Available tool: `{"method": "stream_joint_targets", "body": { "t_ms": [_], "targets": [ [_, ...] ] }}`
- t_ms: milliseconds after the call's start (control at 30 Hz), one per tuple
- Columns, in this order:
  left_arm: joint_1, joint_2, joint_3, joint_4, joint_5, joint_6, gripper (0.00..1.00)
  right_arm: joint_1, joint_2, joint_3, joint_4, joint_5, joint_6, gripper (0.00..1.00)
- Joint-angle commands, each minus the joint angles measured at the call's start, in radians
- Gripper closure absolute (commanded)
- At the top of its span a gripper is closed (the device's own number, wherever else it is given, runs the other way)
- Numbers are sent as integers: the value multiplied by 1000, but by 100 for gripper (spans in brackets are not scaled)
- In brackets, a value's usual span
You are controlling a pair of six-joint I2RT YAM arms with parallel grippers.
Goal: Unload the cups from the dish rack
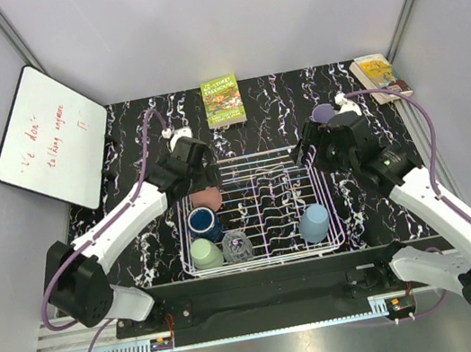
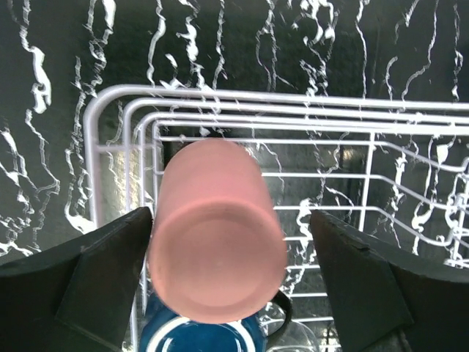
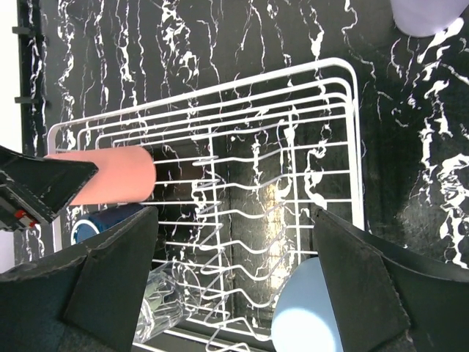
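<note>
Cups in the dish rack seemingly number five, lavender cup out at the table's far edge; left tool, right tool released.

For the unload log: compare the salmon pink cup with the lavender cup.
The salmon pink cup is inside the dish rack, far-left corner; the lavender cup stands on the table outside it. The pink cup sits between the open left fingers; no fingers flank the lavender cup. Both are plain, single-coloured cups.
</note>
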Motion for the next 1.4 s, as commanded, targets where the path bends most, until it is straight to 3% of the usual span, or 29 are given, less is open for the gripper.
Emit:
{"method": "stream_joint_targets", "body": {
  "t_ms": [0,133,233,267,600,733,900,1033,1367],
  "targets": [
    [-12,7,1,18,-47,-15,14,11,-54,-19,60,-23,15,7],
    [-12,-2,4,15,-47,-16,43,11,-68,-19,63,-23,13,7],
    [-14,-11,1,15,-58,-13,82,11,-69,-22,65,-23,10,8],
    [-14,-19,0,14,-64,-11,100,11,-74,-22,65,-24,10,8],
    [-17,-208,99,18,-12,68,100,11,-99,-46,83,-21,-8,7],
    [-15,-286,120,87,98,99,100,11,-117,-62,134,-76,-5,6],
    [15,-415,-29,368,336,39,100,9,-143,-108,259,-240,5,9],
    [98,-421,-127,601,706,-88,100,11,-195,-161,404,-375,42,10],
    [157,-360,-279,1158,986,-369,100,11,-304,-250,660,-538,122,11]
  ]
}}
